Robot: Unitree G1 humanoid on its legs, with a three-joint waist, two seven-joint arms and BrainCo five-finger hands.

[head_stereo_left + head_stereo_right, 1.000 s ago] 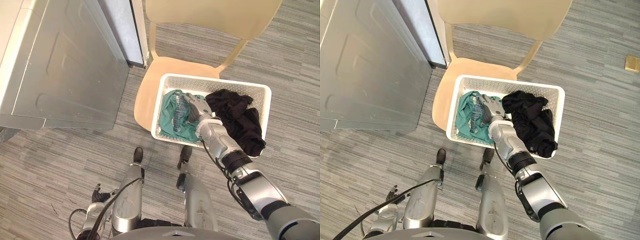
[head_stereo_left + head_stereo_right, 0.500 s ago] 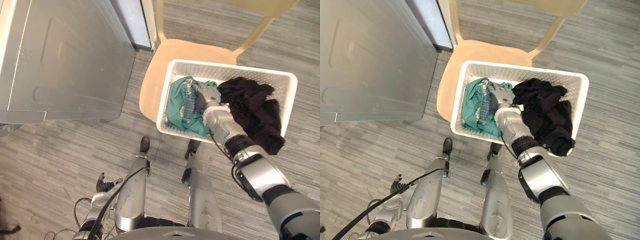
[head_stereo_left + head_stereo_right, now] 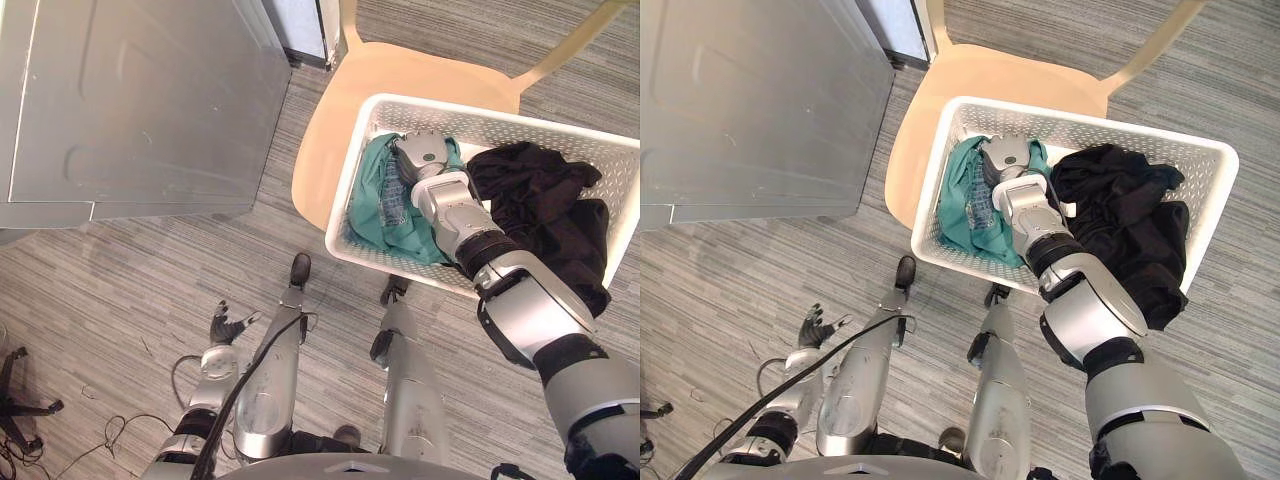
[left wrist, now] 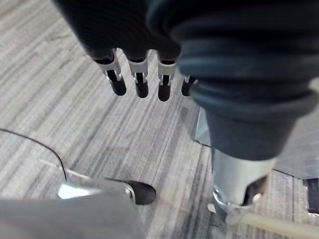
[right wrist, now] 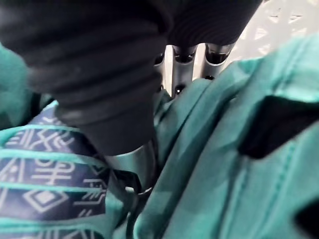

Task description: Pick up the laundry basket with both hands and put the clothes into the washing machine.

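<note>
A white laundry basket (image 3: 480, 108) rests on the seat of a pale wooden chair (image 3: 350, 90). In it lie a green garment (image 3: 385, 205) with a patterned blue part and, on its right side, a black garment (image 3: 545, 215). My right hand (image 3: 425, 155) is down inside the basket on the green garment, fingers curled into the bunched cloth (image 5: 224, 164). The cloth wraps round my thumb (image 5: 134, 164). My left hand (image 3: 228, 327) hangs low at my left side over the floor, fingers (image 4: 142, 84) straight and holding nothing.
A large grey metal panel (image 3: 140, 100) of the machine stands to the left of the chair, with a dark gap (image 3: 300, 25) beside it. Grey striped carpet (image 3: 120, 300) runs between the panel and me.
The whole view has shifted, so the camera moved. My right hand's fingers, straight over the green garment before, have curled into it.
</note>
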